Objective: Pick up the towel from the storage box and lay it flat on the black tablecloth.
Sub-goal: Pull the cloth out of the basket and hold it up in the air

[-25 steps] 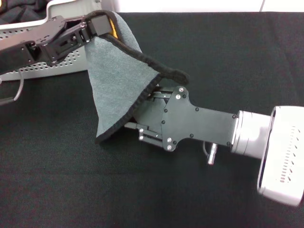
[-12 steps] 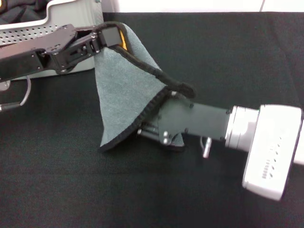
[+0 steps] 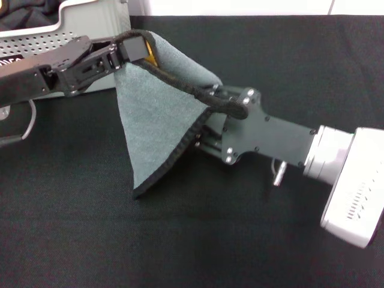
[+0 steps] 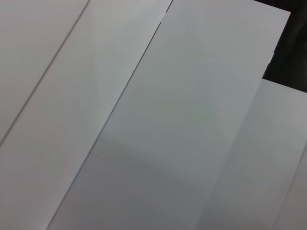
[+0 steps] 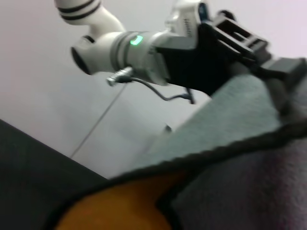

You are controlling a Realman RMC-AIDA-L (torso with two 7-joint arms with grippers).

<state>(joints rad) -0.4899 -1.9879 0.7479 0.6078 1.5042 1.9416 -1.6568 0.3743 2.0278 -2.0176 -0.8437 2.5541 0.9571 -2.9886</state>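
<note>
Beside the storage box, one towel corner is kept clamped by the left hand, while the other part of the towel, draped over the half-open right hand, hangs loosely above the black tablecloth.

the head view is evenly and fairly dimly lit, with the black tablecloth swallowing shadows and detail. mild overexposure shows on the white strip along the frame's top edge. the left wrist view is pale grey, with dark seams and a black corner. the right wrist view is soft, the towel blurred at close range.
</note>
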